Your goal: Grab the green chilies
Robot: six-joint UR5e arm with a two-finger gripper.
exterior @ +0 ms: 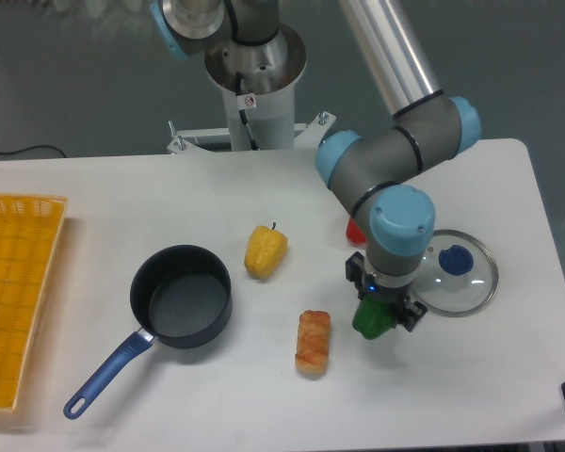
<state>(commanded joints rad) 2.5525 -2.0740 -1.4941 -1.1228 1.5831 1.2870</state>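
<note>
Far left of claw: yellow basket, contents unclear at its left edge. Dark pan left of claw, nothing inside. Yellow pepper and breaded piece nearer. Claw clamped on green chilies. Glass lid just right on counter.

Worktop: white, rounded corners. Landmark: dark saucepan with blue handle, empty, handle running toward the near-left edge.
- Yellow pepper: just right of the saucepan, slightly behind it.
- Orange-and-white oblong toy food: right of the saucepan, nearer the front edge.
- Glass lid with blue knob: well right of the saucepan, flat.
- Red pepper: right of the saucepan, mostly hidden by the arm.
- Yellow mesh tray: left of the saucepan, at the left edge.
</note>
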